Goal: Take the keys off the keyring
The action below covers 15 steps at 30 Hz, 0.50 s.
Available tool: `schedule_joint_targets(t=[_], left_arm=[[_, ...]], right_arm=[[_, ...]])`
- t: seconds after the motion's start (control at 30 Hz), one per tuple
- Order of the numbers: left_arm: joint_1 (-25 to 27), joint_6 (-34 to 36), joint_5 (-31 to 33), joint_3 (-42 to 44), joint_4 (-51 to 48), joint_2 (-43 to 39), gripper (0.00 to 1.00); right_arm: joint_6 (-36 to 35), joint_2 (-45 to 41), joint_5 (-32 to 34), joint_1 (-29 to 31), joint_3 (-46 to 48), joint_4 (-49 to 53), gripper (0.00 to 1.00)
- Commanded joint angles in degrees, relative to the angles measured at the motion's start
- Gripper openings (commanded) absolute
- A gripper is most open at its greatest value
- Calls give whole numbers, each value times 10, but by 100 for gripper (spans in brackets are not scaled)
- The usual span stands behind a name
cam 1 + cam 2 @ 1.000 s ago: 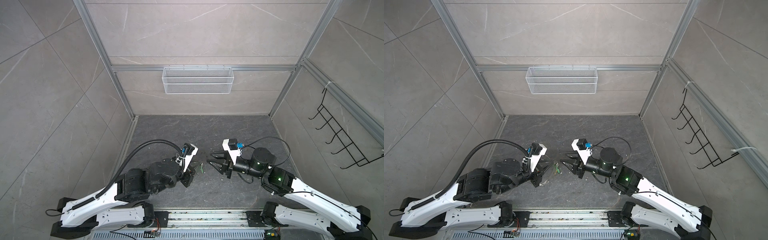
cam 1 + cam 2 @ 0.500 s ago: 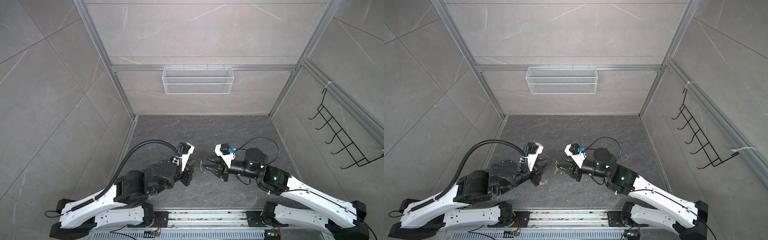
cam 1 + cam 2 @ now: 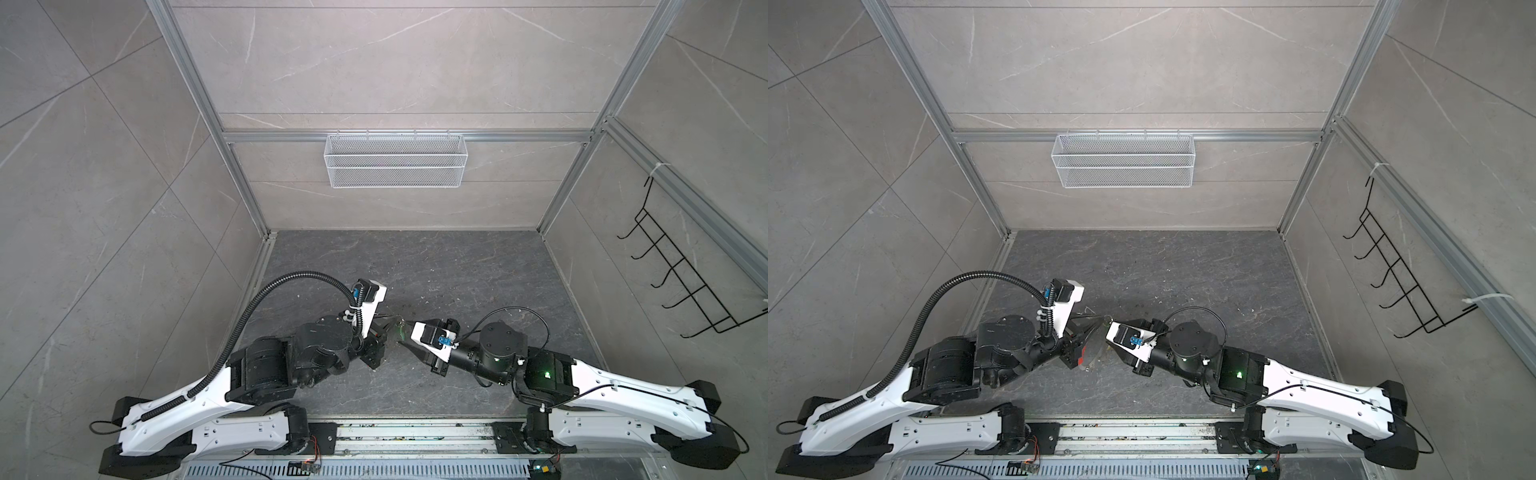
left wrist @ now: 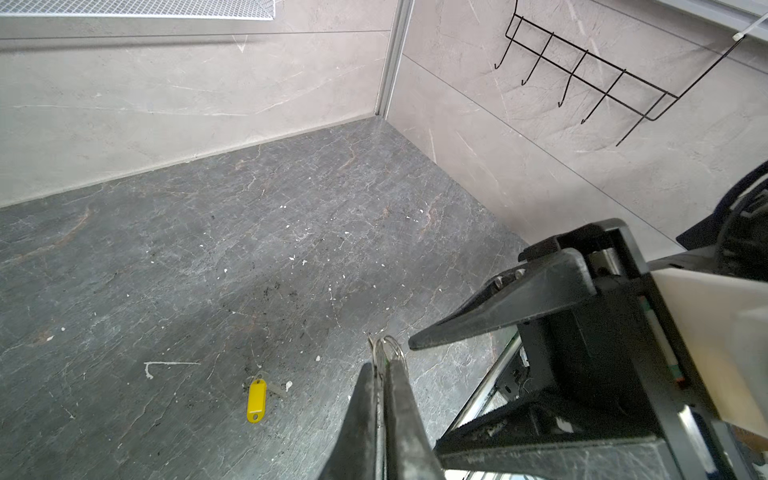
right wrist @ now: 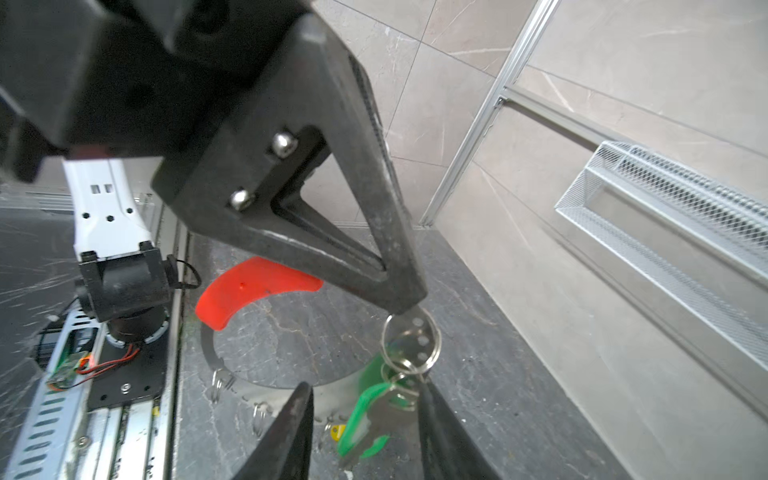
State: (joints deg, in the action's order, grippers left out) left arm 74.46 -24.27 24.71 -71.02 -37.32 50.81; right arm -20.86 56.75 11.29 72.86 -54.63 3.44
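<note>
My left gripper [image 4: 380,368] is shut on the keyring, whose thin metal shows past its tips. In the right wrist view the keyring [image 5: 232,370] curves below that gripper, with its red sleeve [image 5: 249,291] behind the fingers. The green-tagged key [image 5: 365,411] hangs from small silver rings [image 5: 411,336] at the left fingertips. My right gripper [image 5: 365,395] is open, one finger on each side of the green key. The yellow-tagged key [image 4: 256,400] lies loose on the floor. In both top views the two grippers meet at mid-floor: left [image 3: 390,328], right [image 3: 405,334].
A white mesh basket [image 3: 395,160] hangs on the back wall. A black wire hook rack [image 3: 681,282] is on the right wall. The metal rail [image 3: 415,432] runs along the front edge. Several small split rings [image 5: 216,384] dangle from the keyring.
The right arm has swung left to the left gripper, so its open fingers now flank the green key. The left gripper stays shut and has shifted slightly.
</note>
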Motion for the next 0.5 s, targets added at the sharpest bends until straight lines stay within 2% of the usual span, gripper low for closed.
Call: schedule_joint_targets(t=[0.0, 0.2, 0.3, 0.47], left_arm=[[-4, -5, -11, -7, 19, -7, 0], [-5, -6, -16, -5, 19, -8, 0], [-5, -5, -19, -5, 20, -8, 0], [-5, -7, -19, -2, 21, -13, 0]], right_arm=[[-54, 14, 66, 19, -20, -27, 44], [-85, 34, 96, 40, -29, -37, 41], [-91, 41, 109, 43, -35, -38, 35], [-98, 45, 128, 48, -35, -44, 35]])
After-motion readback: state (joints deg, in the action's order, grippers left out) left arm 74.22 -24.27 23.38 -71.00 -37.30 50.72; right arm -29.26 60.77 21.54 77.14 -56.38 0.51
